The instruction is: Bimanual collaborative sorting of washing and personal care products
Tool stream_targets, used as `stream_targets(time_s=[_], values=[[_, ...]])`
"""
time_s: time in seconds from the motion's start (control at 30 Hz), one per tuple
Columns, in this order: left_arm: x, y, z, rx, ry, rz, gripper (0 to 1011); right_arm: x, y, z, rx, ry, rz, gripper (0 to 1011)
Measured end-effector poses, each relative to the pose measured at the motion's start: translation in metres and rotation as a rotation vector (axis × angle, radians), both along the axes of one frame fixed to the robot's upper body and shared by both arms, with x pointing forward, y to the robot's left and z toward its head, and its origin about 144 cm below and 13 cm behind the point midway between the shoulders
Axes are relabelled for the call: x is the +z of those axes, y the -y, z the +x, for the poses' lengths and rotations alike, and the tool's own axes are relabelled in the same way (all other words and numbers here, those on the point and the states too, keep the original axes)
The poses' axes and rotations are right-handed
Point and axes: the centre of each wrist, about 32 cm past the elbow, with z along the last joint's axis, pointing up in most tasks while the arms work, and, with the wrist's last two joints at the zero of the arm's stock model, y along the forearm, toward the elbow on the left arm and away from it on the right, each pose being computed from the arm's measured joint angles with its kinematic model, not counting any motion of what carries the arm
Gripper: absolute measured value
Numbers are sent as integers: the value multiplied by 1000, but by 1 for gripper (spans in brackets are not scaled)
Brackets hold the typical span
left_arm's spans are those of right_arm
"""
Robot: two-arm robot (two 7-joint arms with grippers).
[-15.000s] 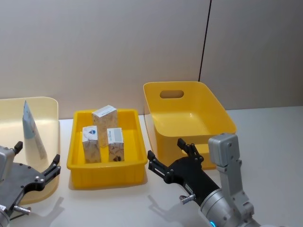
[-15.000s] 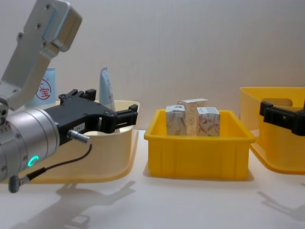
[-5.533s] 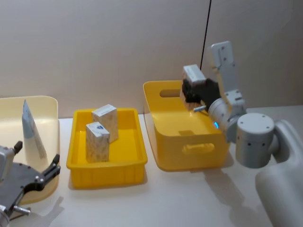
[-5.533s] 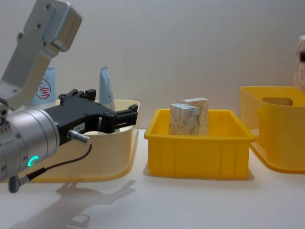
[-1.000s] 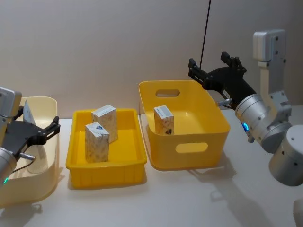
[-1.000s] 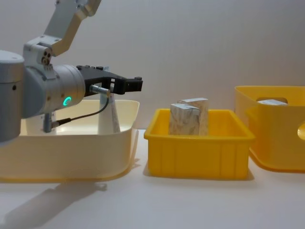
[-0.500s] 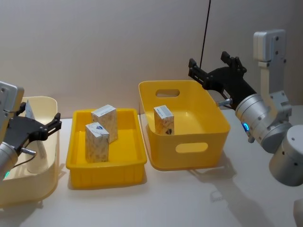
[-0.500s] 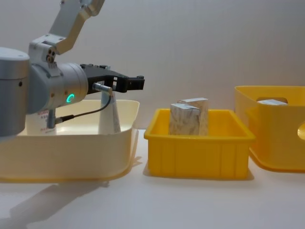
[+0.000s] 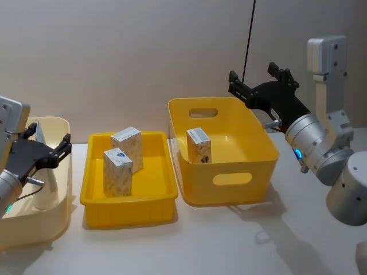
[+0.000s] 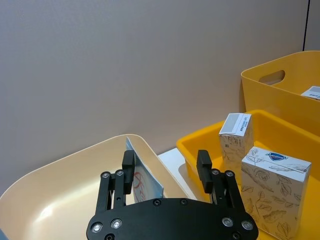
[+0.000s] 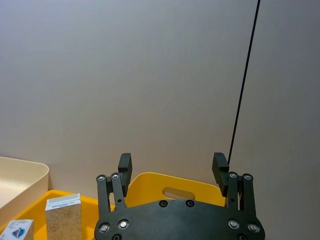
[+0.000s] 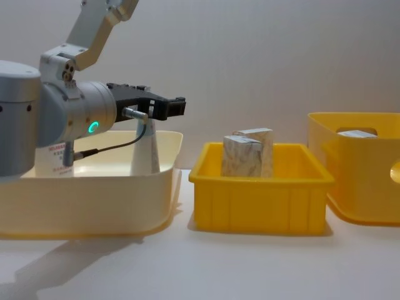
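Two marbled cartons [image 9: 127, 148] [image 9: 117, 172] stand in the shallow yellow bin [image 9: 129, 209]. A third carton [image 9: 198, 144] stands inside the tall yellow bin [image 9: 229, 177]. A pale-blue squeeze tube [image 12: 147, 150] stands upright in the cream tray [image 12: 94, 194]. My left gripper [image 9: 46, 139] hovers open just above that tube [image 10: 142, 180], whose tip shows near one finger [image 10: 128, 167]. A white tube with red print [image 12: 60, 157] stands behind the left arm. My right gripper [image 9: 251, 73] is open and holds nothing, raised above the tall bin's right side.
The three containers stand in a row, with the cream tray [image 9: 54, 226] at the left, the shallow bin [image 12: 262, 200] in the middle and the tall bin [image 12: 362, 181] at the right. A plain wall runs close behind them. Bare table lies in front.
My left gripper has risen slightly and drifted back over the cream tray, above the tube. The right arm and all the cartons stay as they were.
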Motion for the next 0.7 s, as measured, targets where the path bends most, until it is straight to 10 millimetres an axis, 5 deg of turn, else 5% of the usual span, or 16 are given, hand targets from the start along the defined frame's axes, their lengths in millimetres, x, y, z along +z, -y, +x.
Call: stream_targets(time_s=[0.7], values=[[0, 0, 1, -2, 0, 1, 155, 0, 0, 0, 0, 0, 0, 1001]])
